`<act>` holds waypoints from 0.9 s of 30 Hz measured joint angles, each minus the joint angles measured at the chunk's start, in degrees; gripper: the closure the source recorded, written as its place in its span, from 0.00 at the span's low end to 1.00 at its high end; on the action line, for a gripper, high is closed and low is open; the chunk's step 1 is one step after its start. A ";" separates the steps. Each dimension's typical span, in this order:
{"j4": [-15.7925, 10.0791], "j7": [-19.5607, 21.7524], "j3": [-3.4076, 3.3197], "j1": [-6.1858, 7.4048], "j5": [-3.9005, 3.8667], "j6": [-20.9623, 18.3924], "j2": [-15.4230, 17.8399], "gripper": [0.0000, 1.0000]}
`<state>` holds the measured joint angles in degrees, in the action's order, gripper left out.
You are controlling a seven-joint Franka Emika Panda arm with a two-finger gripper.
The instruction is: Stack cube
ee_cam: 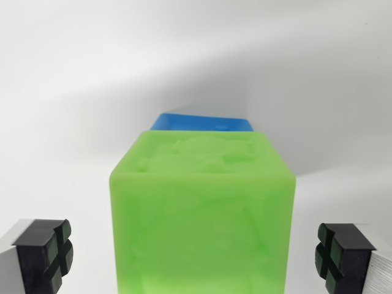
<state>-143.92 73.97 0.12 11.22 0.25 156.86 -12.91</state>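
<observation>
1. Here, the white tabletop (73, 73) is filling most of the wrist view, pale and bare, with a soft shadow spreading behind the cubes.
2. The green cube (202, 226) is sitting squarely in the middle, translucent, with a moulded relief showing on its top face. It is lying straight ahead of the gripper (196, 254), centred between the two fingers.
3. The blue cube (205, 122) is peeking out past the green one, only a strip of it showing; whether the two are touching I cannot tell.
4. The gripper is standing released: the left finger pad (46, 254) and its opposite number at the wrist view's right are each well clear of the green cube's side faces, with white table showing in both gaps. It is gripping nothing.
5. To my eye, the arm is backing away from the green cube, since the jaws are open. After that, I judge, it needs only to be left where it is.
</observation>
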 joint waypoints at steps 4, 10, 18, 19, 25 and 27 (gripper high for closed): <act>-0.11 0.00 0.00 0.00 0.00 -1.53 1.62 0.00; -0.22 0.00 0.00 0.00 0.00 -4.56 4.91 0.00; -0.19 0.00 0.00 0.00 0.00 -8.90 9.19 0.00; -0.15 0.00 0.00 0.00 0.00 -9.57 9.85 0.00; 0.38 0.00 0.00 0.00 0.00 -13.54 13.34 0.00; 0.67 0.00 0.00 0.00 0.00 -14.93 14.42 0.00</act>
<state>-143.25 73.97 0.12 11.22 0.25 141.93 1.51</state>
